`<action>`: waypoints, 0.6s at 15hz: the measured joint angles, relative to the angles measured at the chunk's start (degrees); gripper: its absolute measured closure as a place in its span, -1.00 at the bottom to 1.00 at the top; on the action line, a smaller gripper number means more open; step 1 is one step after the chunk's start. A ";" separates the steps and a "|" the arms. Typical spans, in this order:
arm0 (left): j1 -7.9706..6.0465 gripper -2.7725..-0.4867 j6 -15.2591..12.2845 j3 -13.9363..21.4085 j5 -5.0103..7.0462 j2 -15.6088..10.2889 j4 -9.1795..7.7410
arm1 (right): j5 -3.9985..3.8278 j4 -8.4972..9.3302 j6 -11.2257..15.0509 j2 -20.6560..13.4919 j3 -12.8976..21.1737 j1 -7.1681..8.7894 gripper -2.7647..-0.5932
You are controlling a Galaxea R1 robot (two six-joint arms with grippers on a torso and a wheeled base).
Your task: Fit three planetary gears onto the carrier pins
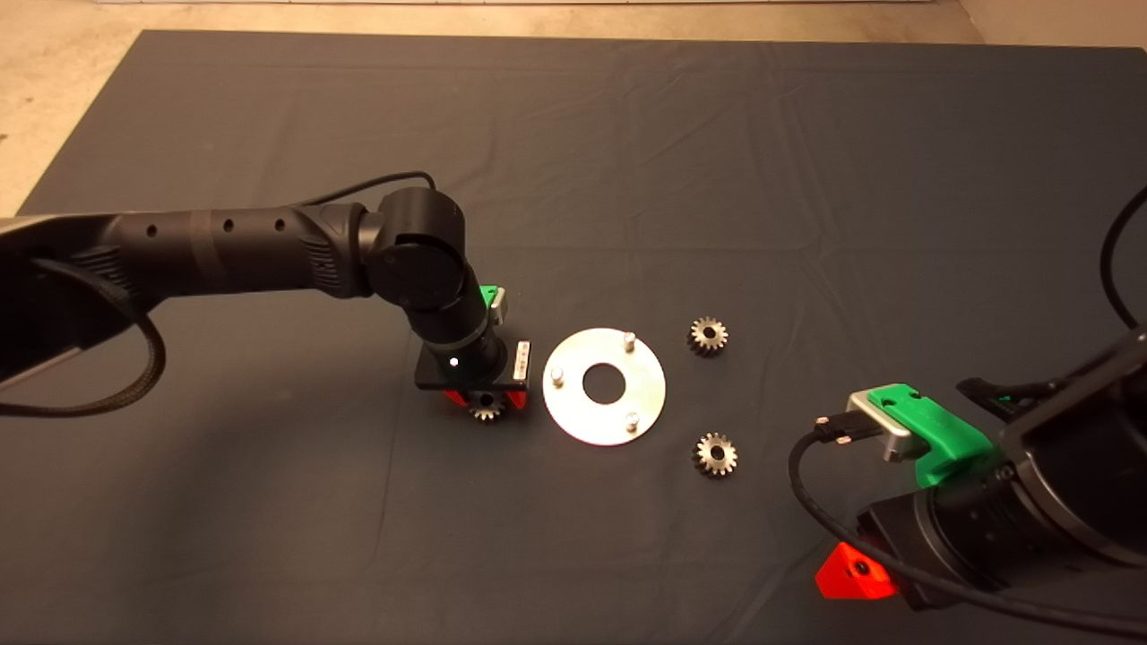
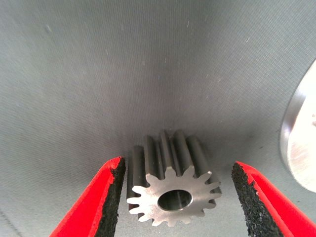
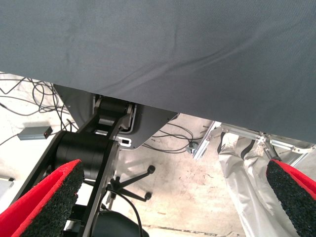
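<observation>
Here, your left gripper (image 1: 485, 405) sits low at the middle of the head view, just left of the disc (image 1: 573, 421), with the arm reaching in from the left edge. Its claw is spread: in the left wrist view the two red fingers (image 2: 101, 197) stand on either side of one planetary gear (image 2: 170, 185), which lies on the dark mat (image 2: 123, 74). One black pad is just beside the teeth; the other is clearly apart from them. You cannot tell from the pictures whether the nearer pad touches. The disc's shiny edge shows at the right side of that wrist view, near the gear but apart from it.

The three carrier pins (image 1: 629, 339) stand bare on the disc, in a triangle around the large centre hole. The other two gears lie on the mat right of the disc: one (image 1: 708, 336) at its upper right, one (image 1: 716, 454) at its lower right, both apart from it.

Your right gripper (image 1: 851, 573) waits at the lower right of the head view. Its fingers (image 3: 47, 200) are spread wide; between them you see the mat's underside edge, floor and cables.
</observation>
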 joint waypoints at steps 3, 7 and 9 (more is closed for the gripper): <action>0.31 0.21 0.00 0.00 0.33 0.02 0.09 | 0.00 0.00 0.00 0.00 0.00 0.01 -0.99; 0.41 0.32 0.02 0.00 0.68 -0.02 0.26 | 0.00 0.00 0.00 0.00 0.00 0.00 -0.99; 0.41 0.34 0.05 0.00 0.66 -0.02 0.26 | 0.00 0.00 0.00 0.02 0.00 0.00 -0.99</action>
